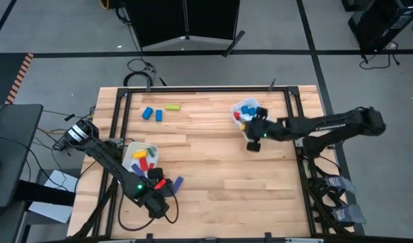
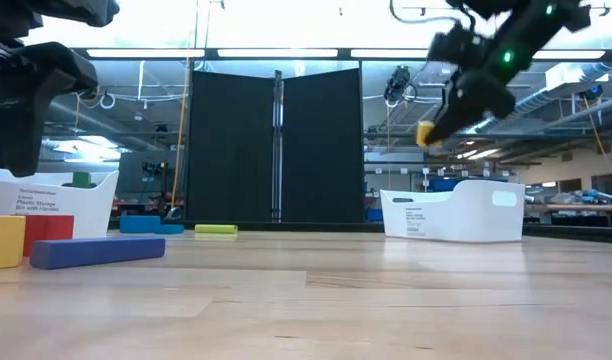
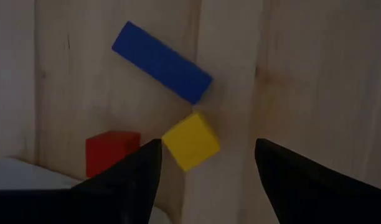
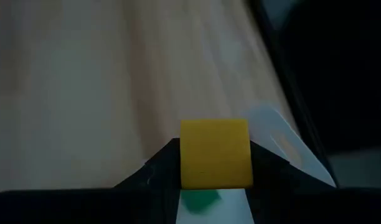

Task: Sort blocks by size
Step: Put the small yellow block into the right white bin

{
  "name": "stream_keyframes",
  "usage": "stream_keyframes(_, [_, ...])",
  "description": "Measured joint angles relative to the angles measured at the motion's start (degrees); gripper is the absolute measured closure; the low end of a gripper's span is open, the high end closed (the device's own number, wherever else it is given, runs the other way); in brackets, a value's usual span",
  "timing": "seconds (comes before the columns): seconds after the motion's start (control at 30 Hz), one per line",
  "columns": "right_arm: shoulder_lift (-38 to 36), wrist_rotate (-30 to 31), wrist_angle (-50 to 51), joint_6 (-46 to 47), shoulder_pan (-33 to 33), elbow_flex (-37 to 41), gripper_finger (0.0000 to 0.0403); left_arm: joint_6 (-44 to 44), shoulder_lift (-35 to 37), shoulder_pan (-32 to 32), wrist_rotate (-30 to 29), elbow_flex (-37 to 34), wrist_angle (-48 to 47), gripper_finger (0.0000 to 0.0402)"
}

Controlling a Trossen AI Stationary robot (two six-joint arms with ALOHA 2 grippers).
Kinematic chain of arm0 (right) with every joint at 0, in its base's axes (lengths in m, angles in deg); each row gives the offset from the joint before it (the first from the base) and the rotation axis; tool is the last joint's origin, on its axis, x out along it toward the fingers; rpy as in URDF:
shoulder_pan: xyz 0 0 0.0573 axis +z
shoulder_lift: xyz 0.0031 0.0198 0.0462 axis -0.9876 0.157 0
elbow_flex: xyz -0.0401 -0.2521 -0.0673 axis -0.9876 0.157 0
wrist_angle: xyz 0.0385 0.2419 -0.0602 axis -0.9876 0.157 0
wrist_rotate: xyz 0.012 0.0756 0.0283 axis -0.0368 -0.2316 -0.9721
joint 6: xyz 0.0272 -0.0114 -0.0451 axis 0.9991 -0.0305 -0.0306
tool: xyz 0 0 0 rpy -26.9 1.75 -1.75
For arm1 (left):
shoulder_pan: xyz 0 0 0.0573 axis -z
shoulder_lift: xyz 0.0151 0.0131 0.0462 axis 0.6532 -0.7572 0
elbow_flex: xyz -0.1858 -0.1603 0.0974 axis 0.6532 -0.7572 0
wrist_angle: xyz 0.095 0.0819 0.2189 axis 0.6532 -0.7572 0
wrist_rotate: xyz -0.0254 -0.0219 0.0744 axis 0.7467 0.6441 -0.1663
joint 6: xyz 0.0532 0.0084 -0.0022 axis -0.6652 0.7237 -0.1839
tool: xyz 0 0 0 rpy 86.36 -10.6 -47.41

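My right gripper (image 4: pixel 215 168) is shut on a small yellow cube (image 4: pixel 215 152), high above the table beside the right white tray (image 1: pixel 247 108), which holds several small blocks; the cube also shows in the low view (image 2: pixel 425 133). My left gripper (image 3: pixel 206 168) is open above the near left of the table, over a yellow cube (image 3: pixel 190 140), a red cube (image 3: pixel 111 149) and a blue bar (image 3: pixel 160 61) lying flat on the wood beside the left white tray (image 1: pixel 133 154). Two blue blocks (image 1: pixel 152 113) and a green bar (image 1: pixel 173 106) lie at the far left. My right gripper pinches the yellow cube's two opposite side faces (image 4: pixel 185 155) between its two fingers. The cube is lifted clear of the table, level in the hold.
The left tray holds several coloured blocks (image 1: pixel 144 158). A black frame runs along the table's edges (image 1: pixel 193 90). Bare wood lies in the middle of the table (image 1: pixel 213 162).
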Motion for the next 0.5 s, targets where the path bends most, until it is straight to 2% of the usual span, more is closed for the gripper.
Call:
stream_keyframes(0.17, [-0.93, -1.02, 0.56, 2.85, -10.04, 3.77, 0.0251, -2.41, 0.0, 0.0, 0.2, 0.0, -1.74, 0.0137])
stream_keyframes(0.2, [-0.97, -1.93, 0.52, 2.98, -11.15, 3.86, 0.0226, -3.44, 0.0, 0.0, 0.19, 0.0, -1.64, 0.0137])
stream_keyframes(0.37, [-1.71, -6.7, -2.12, 2.84, -12.75, 3.93, 0.0043, -8.38, -0.02, 0.0, 0.39, 0.0, -1.45, 0.0137])
stream_keyframes(0.43, [-2.13, -8.28, -3.65, 3.23, -12.25, 3.93, 0.0021, -10.82, -0.4, -0.11, 0.52, 0.0, -1.49, 0.0137])
stream_keyframes(0.5, [-2.43, -8.57, -3.8, 3.23, -11.48, 3.93, 0.0041, -13.31, -1.38, -0.43, 0.55, 0.0, -1.48, 0.0137])
